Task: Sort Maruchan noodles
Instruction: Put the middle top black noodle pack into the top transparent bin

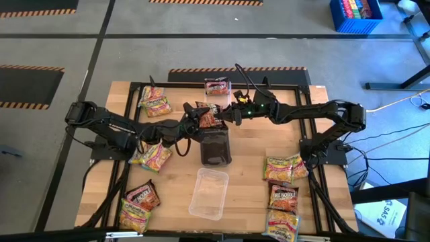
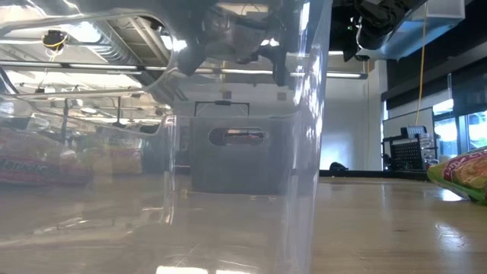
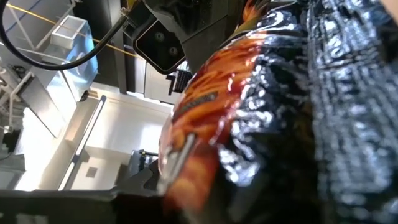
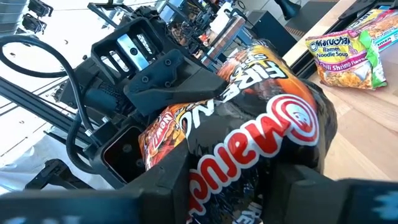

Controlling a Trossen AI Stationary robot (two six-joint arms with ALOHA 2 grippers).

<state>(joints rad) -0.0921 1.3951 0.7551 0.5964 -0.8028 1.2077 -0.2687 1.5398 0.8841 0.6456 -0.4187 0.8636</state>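
Both the left gripper and right gripper squeeze one dark noodle packet, just above the dark bin.

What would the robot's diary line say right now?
stage: handover above dark grey bin | held: crinkly dark brown-red plastic noodle packet | left pincer: gripping it | right pincer: gripping it

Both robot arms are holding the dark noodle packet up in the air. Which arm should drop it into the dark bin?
Probably the right. Both grippers meet on the dark red packet directly above the dark bin. In the right wrist view, the right gripper clamps it squarely, so the left gripper could let go.
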